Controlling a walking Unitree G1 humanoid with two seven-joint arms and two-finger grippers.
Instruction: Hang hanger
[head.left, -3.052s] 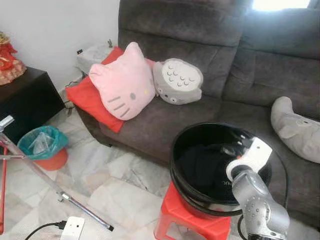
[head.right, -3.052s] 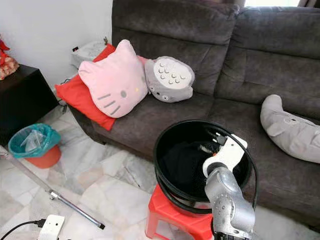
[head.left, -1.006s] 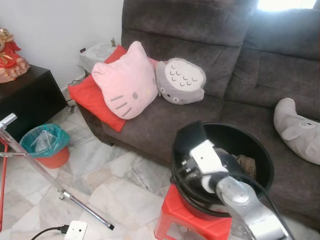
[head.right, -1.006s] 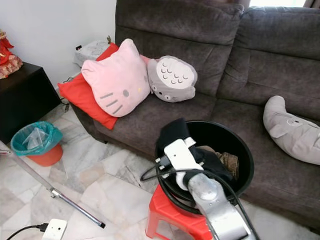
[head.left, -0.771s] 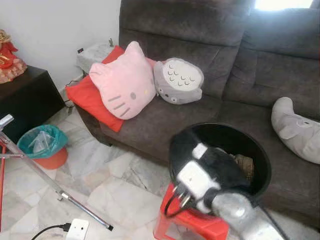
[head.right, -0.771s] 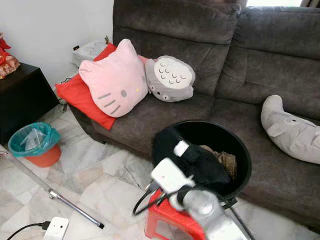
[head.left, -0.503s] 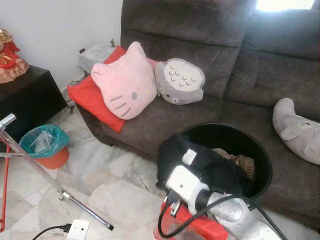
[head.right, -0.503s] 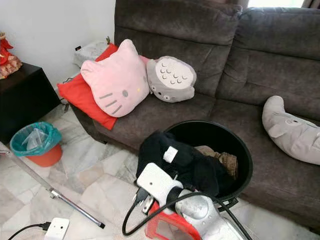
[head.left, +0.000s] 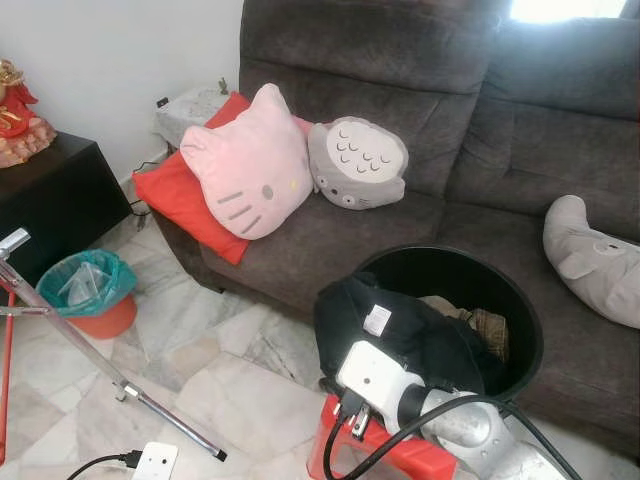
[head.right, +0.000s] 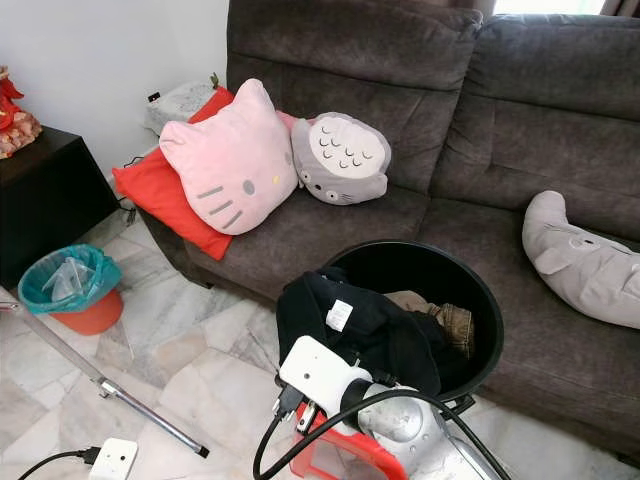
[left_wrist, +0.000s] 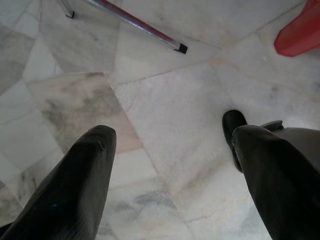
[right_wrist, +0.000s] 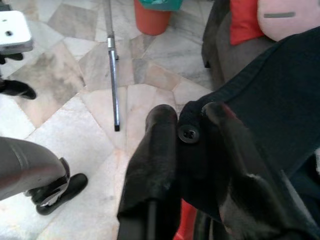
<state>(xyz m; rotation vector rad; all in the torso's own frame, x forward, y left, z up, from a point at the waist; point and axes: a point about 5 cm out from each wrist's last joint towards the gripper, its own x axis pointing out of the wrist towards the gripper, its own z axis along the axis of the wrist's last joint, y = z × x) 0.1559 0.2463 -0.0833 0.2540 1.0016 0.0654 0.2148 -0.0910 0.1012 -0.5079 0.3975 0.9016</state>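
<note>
R gripper (right_wrist: 192, 131) pinching black garment (right_wrist: 260, 105); L gripper (left_wrist: 172, 160) spread over floor (left_wrist: 165, 100).

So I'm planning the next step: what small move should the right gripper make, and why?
Probably let go. The right gripper is shut on the black garment, which is draped over the rim of the bucket, part of it inside. Opening the gripper should free the cloth. The left gripper hangs open over the floor.

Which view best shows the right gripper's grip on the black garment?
The right wrist view: the right gripper is shut on the black garment, pinching its edge by a button. The eye views show the garment draped over the black bin's rim with its white tag, but the arm hides the fingers.
</note>
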